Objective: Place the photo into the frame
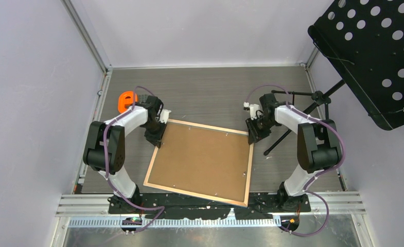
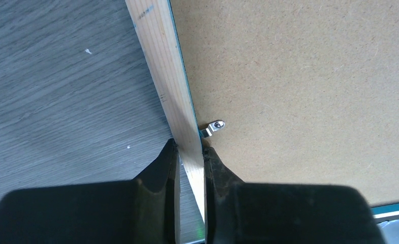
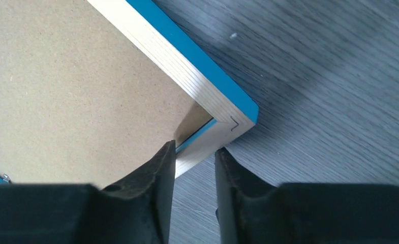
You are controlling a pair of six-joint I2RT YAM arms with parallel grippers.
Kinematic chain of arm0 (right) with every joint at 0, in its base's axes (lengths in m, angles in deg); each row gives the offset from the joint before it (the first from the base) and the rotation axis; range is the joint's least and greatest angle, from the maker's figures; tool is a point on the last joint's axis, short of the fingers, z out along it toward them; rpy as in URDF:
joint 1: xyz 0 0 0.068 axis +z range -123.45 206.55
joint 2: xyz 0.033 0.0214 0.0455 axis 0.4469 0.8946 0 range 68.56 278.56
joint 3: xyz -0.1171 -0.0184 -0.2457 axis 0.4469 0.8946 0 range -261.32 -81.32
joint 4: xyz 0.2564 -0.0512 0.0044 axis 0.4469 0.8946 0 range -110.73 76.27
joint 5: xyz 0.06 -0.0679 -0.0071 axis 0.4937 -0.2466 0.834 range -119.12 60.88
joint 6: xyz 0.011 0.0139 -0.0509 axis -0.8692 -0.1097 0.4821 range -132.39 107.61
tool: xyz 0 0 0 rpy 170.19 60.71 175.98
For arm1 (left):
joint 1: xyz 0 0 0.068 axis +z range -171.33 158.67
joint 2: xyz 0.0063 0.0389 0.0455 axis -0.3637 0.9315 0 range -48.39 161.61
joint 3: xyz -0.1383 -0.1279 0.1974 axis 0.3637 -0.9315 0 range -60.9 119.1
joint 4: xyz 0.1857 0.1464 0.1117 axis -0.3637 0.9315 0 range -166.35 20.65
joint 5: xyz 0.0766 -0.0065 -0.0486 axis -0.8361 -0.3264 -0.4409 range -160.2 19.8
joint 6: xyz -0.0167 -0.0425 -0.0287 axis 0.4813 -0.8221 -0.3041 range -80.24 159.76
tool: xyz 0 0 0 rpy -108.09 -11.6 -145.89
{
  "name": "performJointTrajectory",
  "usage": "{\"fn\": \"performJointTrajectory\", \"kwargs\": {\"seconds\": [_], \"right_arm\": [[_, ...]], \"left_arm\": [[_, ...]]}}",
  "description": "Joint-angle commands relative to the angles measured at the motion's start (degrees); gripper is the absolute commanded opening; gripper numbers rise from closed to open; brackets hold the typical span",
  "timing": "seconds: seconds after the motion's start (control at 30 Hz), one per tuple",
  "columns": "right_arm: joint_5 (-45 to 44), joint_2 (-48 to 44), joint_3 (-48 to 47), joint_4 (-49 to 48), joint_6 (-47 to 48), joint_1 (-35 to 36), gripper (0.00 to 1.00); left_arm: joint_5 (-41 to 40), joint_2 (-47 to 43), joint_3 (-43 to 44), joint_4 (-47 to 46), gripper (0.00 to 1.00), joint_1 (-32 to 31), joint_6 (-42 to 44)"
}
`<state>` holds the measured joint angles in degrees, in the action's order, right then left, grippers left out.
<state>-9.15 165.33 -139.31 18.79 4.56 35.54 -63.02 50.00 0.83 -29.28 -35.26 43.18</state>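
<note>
The frame (image 2: 159,66) is judged stiff, light, fragile, best held by its wooden edges: left end effector (image 2: 190,151) clenched on one edge, right end effector (image 3: 194,150) astride the opposite corner, grip untellable.

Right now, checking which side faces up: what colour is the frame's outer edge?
Blue, on the frame; right wrist view shows it best.

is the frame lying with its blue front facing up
No, in the top view the frame lies face down, with its light wood back and the brown backing board facing up.
</note>
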Motion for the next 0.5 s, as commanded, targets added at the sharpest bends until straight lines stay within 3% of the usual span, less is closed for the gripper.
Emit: {"fn": "performJointTrajectory", "kwargs": {"seconds": [0.0, 0.2, 0.33, 0.47], "right_arm": [[-2.8, 3.0, -1.5, -2.3, 0.0, 0.4, 0.28], [-3.0, 6.7, -7.2, -2.8, -0.7, 0.4, 0.15], [-2.3, 10.3, -12.6, -2.8, -0.9, 0.5, 0.11], [-1.8, 14.3, -18.0, -3.0, -1.0, 0.4, 0.1]], "left_arm": [[1.6, -0.4, 1.7, 0.6, 0.15, -0.6, 3.5], [2.9, -0.4, 1.6, 0.6, 0.31, -0.6, 3.6], [4.2, -0.3, 1.6, 0.5, 0.47, -0.6, 3.6], [4.5, 0.1, 1.7, 0.7, 0.55, -0.6, 3.6]]}}
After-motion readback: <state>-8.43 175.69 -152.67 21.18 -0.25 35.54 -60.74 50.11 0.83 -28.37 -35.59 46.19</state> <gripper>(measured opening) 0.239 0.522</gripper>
